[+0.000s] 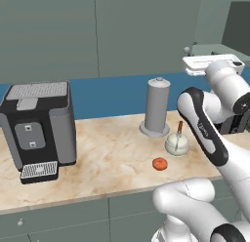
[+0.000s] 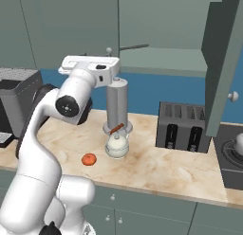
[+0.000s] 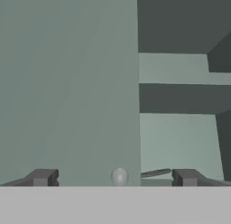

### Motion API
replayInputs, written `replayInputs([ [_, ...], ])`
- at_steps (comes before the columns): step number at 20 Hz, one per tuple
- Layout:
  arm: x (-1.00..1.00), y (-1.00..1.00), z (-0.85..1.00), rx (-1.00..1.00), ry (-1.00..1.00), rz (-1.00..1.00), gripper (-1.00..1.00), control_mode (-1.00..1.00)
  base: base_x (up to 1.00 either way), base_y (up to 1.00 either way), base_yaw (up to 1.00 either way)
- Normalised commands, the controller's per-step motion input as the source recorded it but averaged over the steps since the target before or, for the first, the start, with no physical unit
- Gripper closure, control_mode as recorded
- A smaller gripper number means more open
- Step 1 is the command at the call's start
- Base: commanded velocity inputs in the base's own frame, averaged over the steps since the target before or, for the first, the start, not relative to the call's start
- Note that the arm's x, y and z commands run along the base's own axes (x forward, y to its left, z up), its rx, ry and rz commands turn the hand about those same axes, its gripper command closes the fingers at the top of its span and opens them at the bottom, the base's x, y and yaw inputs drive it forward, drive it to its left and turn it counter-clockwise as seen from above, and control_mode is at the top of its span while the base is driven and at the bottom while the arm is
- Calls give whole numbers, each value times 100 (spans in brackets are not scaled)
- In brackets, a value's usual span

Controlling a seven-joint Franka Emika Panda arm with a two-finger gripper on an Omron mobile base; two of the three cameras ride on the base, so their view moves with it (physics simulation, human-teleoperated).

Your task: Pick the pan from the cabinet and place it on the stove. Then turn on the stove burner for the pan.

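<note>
Matte grey-green flat-panel cabinet (image 3: 67, 83), thin dark pan (image 3: 155, 173) handle, jaws wide apart, empty

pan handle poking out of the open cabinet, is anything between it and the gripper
Nothing solid blocks it. In the hand view the open gripper faces the closed cabinet door's edge and knob; the pan handle lies just right of that door, in the open compartment.

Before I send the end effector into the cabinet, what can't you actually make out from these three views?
- Pan: right base view and hand view show a thin handle; whatever it is attached to lies behind the cabinet's closed left door.
- Stove: cut off by the right edge of the right base view; knobs not visible.
- End effector: hand view shows just the open fingertips above the bottom edge.
- Cabinet interior: its depth is dark in the hand view.
</note>
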Motion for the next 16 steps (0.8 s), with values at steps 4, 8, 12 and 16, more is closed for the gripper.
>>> replayInputs([
  [4, 28, 0, -9, 7, 0, 0, -100, -100, 0, 0, 0],
  [8, 31, 0, -2, 8, -1, 0, -100, -100, 0, 0, 0],
  [12, 30, 0, -5, 7, -1, 0, -100, -100, 0, 0, 0],
  [16, 25, 0, -8, 6, -1, 0, -100, -100, 0, 0, 0],
])
